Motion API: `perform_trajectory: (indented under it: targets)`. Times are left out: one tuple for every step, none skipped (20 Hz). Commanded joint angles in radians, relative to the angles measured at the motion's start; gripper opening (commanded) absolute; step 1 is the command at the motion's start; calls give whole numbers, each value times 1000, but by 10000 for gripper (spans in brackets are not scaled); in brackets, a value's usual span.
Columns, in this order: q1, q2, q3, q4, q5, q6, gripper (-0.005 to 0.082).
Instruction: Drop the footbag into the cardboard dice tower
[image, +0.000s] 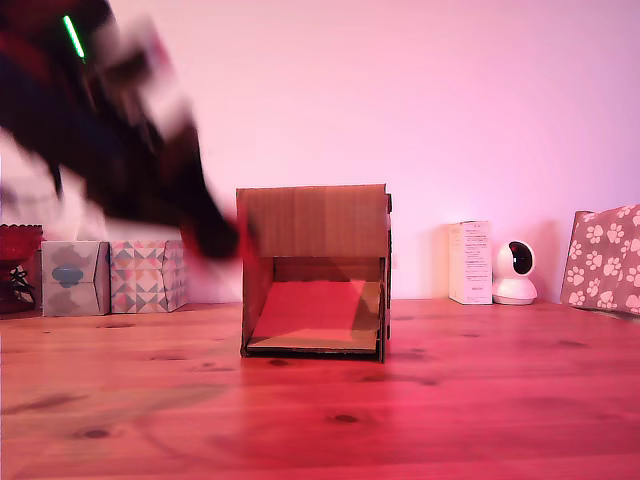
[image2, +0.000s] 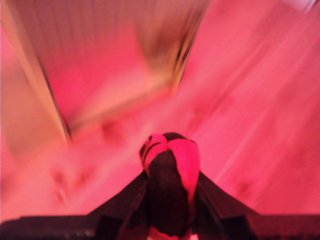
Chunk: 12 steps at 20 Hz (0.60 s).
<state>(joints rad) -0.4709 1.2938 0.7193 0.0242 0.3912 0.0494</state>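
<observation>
The red-and-black footbag (image2: 170, 175) sits pinched between the dark fingers (image2: 131, 200), seen clearly from the wrist. In the exterior view the blurred gripper (image: 215, 238) hangs at nine o'clock of the cardboard dice tower (image: 315, 270), by its upper corner. The tower stands on the wooden surface (image: 320, 420).

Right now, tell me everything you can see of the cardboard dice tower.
The cardboard dice tower is a brown corrugated box, roughly cubic, standing upright on the wooden table. Its upper front is a solid panel; below it an opening shows a sloped ramp running down toward the front. In the exterior view the blurred arm is beside its upper left corner; contact cannot be told. The wrist view shows it only as a blur.
</observation>
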Motion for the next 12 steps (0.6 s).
perform_trajectory:
  targets:
    - [-3,-42,-10,7,1,5,164]
    - [-3,-72,-10,24,1,7,164]
    - [-3,-94,-10,58,1,7,164]
    - [-3,-105,-10,92,1,7,164]
    - [-3,-105,-10,138,1,3,164]
    - [-4,-104,-10,180,0,3,164]
    - [-8,-100,-10,220,-3,3,164]
    - [-14,-93,-10,267,-11,3,164]
    - [-20,-88,-10,314,-20,3,164]
    - [-24,-77,-9,357,-34,3,164]
    - [-27,-62,-2,393,-48,3,164]
    - [-28,-43,11,413,-53,3,164]
